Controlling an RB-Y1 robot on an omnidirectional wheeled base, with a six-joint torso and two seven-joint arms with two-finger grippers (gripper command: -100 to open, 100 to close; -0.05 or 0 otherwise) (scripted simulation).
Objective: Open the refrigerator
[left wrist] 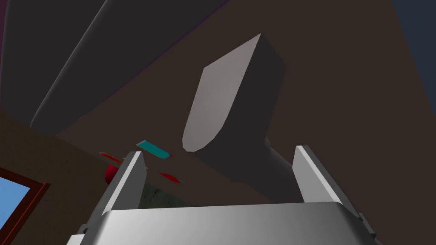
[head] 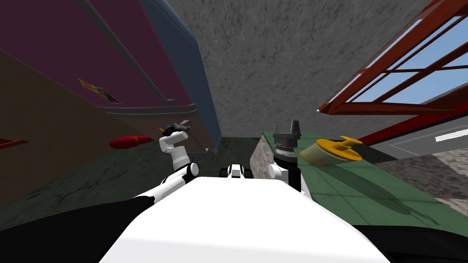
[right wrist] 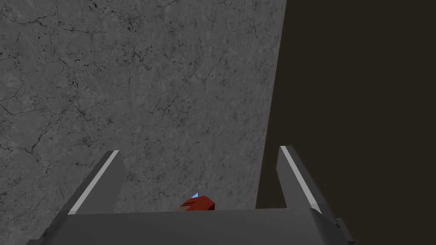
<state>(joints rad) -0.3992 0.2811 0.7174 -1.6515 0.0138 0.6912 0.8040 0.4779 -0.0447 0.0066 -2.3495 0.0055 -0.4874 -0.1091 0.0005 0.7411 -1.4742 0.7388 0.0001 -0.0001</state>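
The refrigerator [head: 68,45] fills the upper left of the head view, a maroon door with a grey handle [head: 124,50] running slantwise down it. The left gripper [head: 180,125] sits just below the handle's lower end, left of centre. In its wrist view the left gripper [left wrist: 219,151] stands wide open and holds nothing. The handle's grey end mount [left wrist: 230,98] lies ahead, between the lines of the two fingers [left wrist: 132,178]. The right gripper [head: 287,128] is raised right of centre over a green counter [head: 356,191], near a yellow object [head: 331,150]. Its wrist view shows the right gripper [right wrist: 199,150] open and empty too.

The main risk looks like a bad grasp. Closing on the tapered mount rather than on the bar could let the blades slide off under a pull. A pull off the door's arc could also drag the fingers free.

Whether the fingers already reach around the handle cannot be told. The door's upper part is cut off by the frame edge, and its hinge side is not clear. Small red and teal shapes [left wrist: 154,149] beside the left fingers are too small to name.
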